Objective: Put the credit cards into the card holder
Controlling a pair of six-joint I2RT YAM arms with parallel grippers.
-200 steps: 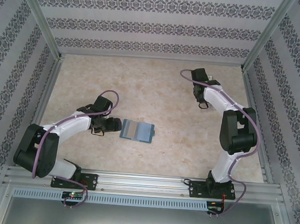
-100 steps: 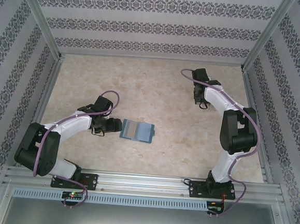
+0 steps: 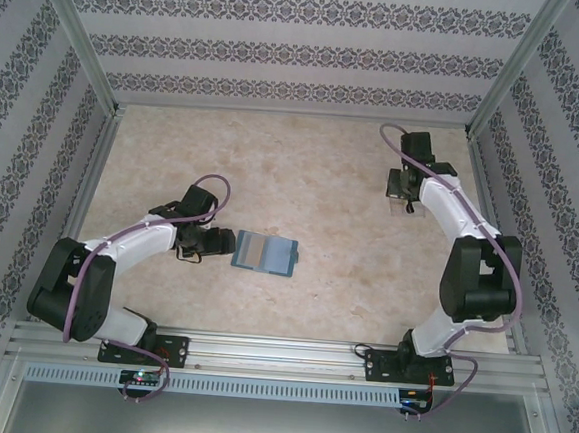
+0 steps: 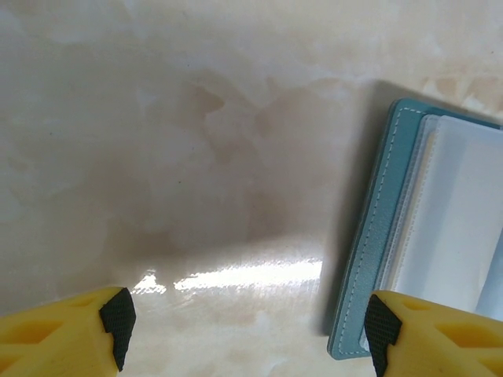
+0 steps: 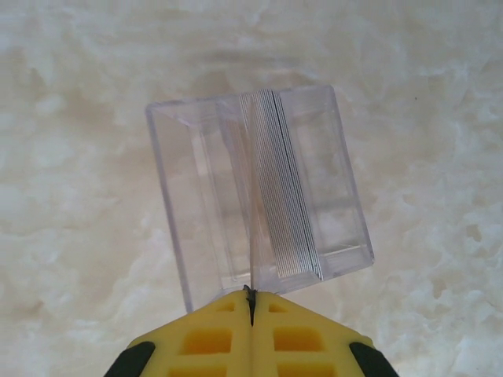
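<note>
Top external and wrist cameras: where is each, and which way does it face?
Top external: above and behind the robot, looking down on the table; the left arm, right arm and card holder show.
Left wrist: on the left arm, looking down past the open left gripper at the card holder.
Right wrist: on the right arm, looking down past the shut right gripper at the clear stand.
Shared: top external and left wrist both show the card holder.

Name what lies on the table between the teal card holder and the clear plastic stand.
Nothing; the top view shows only bare tabletop between the card holder and the clear stand.
</note>
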